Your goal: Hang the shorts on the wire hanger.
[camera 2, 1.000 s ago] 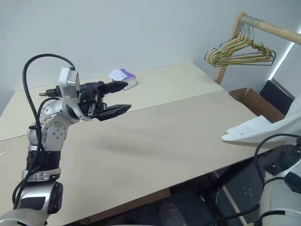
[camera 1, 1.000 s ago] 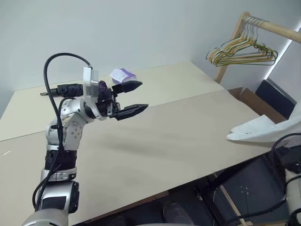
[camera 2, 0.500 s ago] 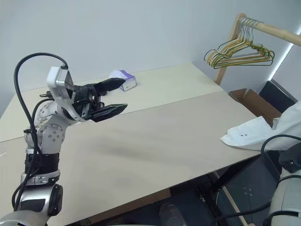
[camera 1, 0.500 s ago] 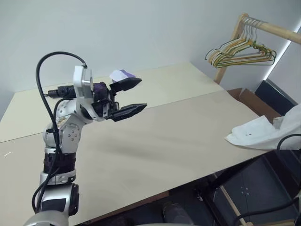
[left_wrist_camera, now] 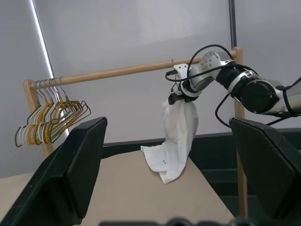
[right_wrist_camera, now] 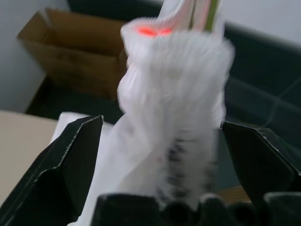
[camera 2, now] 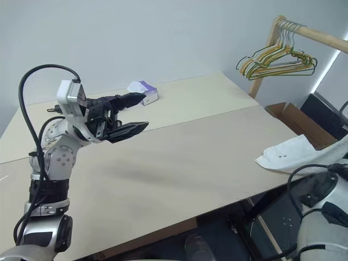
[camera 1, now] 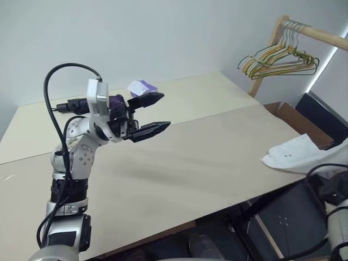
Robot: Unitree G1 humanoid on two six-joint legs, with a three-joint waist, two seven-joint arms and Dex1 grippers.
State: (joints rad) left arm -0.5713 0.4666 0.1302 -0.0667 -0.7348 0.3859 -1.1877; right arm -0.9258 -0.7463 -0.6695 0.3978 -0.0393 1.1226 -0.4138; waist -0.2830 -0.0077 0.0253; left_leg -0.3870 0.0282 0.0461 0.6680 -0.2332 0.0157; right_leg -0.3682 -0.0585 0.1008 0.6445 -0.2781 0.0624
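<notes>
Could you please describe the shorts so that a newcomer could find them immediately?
Start at the beige table and follow it to the corner nearest the wooden rail. The shorts are the only white cloth, hanging down onto that corner, unlike the wire hangers.

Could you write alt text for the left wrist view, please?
The right pincer is at the top of the white shorts, which hang with their lower end on the corner of a beige table. A wooden rail behind carries a bunch of wire hangers; the left pincer's fingers frame the scene.

The white shorts point(left_wrist_camera: 176, 136) hang bunched and limp, their lower end draped on the tabletop's point(camera 1: 190, 157) edge at 3 o'clock.
</notes>
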